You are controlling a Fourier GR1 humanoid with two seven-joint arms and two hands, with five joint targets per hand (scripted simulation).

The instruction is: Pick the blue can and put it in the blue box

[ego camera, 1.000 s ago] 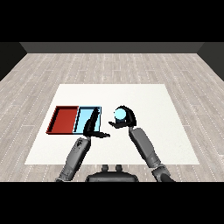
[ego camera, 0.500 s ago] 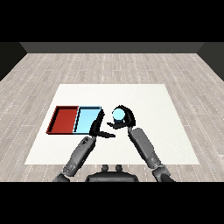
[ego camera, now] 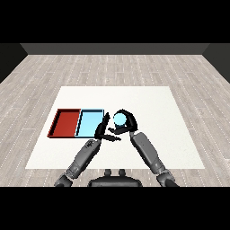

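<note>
The blue can (ego camera: 120, 119) is held in my right hand (ego camera: 127, 124), whose fingers curl round it just right of the light blue tray (ego camera: 89, 123). The can hangs a little above the table, close to the tray's right edge. My left hand (ego camera: 103, 130) sits at the tray's near right corner with fingers straight and relaxed, holding nothing, its thumb pointing toward the right hand. The red tray (ego camera: 66, 122) lies left of the blue one and touches it.
Both trays show nothing inside. The white table (ego camera: 170, 121) stretches to the right and behind the trays. A wooden floor surrounds the table.
My right hand has carried the blue can leftward toward the light blue tray. The left hand has slid off the tray to its near right corner.
</note>
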